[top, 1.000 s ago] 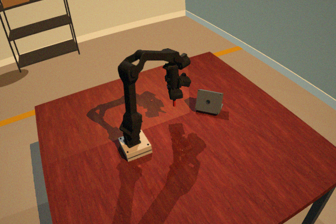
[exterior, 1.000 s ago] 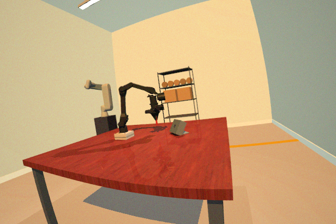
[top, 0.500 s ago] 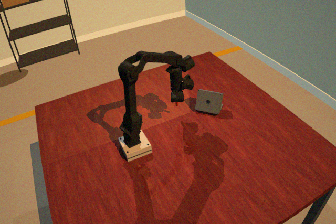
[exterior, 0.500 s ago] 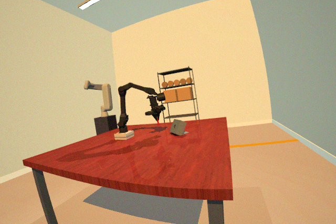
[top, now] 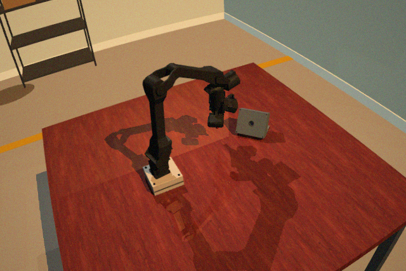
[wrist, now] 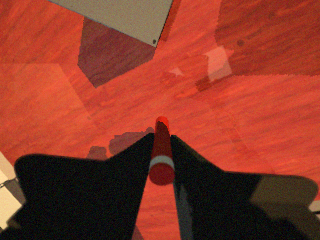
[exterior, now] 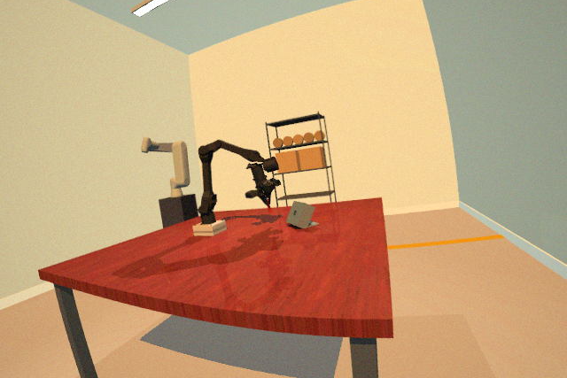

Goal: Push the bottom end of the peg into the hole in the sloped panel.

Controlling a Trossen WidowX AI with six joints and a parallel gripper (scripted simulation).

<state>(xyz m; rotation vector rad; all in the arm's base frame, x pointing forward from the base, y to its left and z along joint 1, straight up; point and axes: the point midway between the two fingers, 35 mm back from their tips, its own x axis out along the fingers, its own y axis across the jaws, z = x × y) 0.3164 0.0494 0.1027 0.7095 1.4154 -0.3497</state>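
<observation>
With the black two-finger gripper (top: 216, 125) (exterior: 267, 204) (wrist: 162, 139), pinching the round red peg with a pale band near its top (top: 216, 127) (exterior: 269, 209) (wrist: 162, 150). Held up off the dark red wooden table (top: 114, 212) (exterior: 320, 282) (wrist: 280, 120), just before the sloped grey panel (top: 245, 130) (exterior: 304, 215) (wrist: 120, 17), on the robot's side of it. Near the panel, but not touching it.

Long way of the peg: close to straight up and down, with the low end leaning a little toward the panel. Small dark hole (top: 251, 122) (exterior: 294, 212) in the panel's face, facing back to the robot and a bit up. So, by guess, need to tip the peg more, low end toward the panel, line up with the hole, then slide in along its slant. Seems too upright for that now. Could bump the face or jam on the rim if pushed like this.

Only one arm to use, the black jointed arm (top: 157, 120) (exterior: 206, 181), standing on its pale square base (top: 177, 181) (exterior: 197, 230), well apart from the panel. Nothing seen in the way between peg and panel. Far behind the panel in the outside view, a black metal shelf rack (exterior: 295, 120) (top: 49, 33), well out of reach.
</observation>
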